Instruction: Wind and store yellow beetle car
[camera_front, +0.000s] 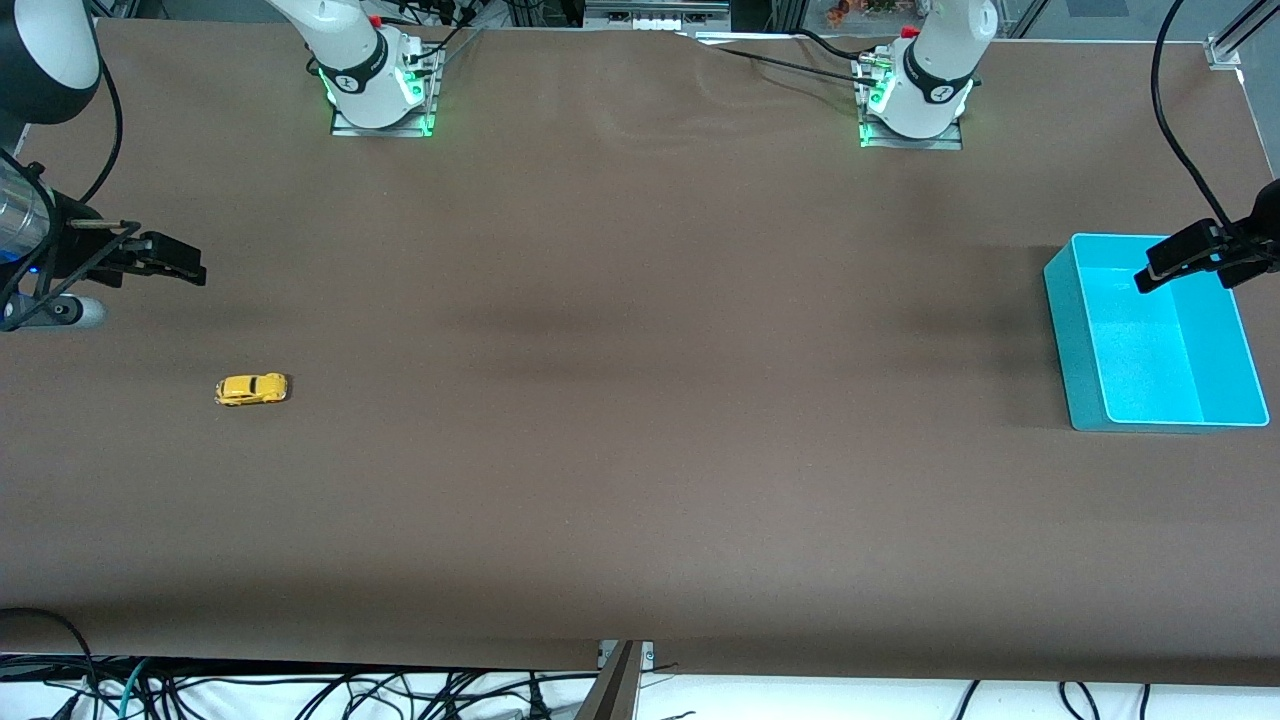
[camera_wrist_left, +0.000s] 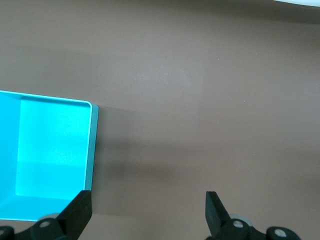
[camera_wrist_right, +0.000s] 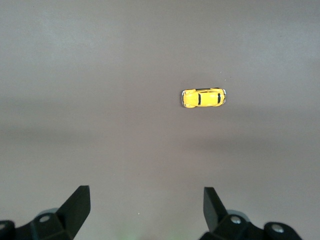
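Note:
The yellow beetle car (camera_front: 251, 389) sits on its wheels on the brown table toward the right arm's end; it also shows in the right wrist view (camera_wrist_right: 202, 98). My right gripper (camera_front: 180, 262) hangs open and empty in the air over the table beside the car, its fingertips (camera_wrist_right: 77, 205) wide apart. The teal bin (camera_front: 1082, 350) stands toward the left arm's end and is empty; its corner shows in the left wrist view (camera_wrist_left: 89, 150). My left gripper (camera_front: 1165, 268) hangs open and empty over the bin's rim, one fingertip (camera_wrist_left: 80, 210) above the bin wall.
The brown mat (camera_front: 640, 400) covers the whole table. The two arm bases (camera_front: 380, 90) (camera_front: 915, 100) stand along the edge farthest from the front camera. Cables hang past the nearest edge.

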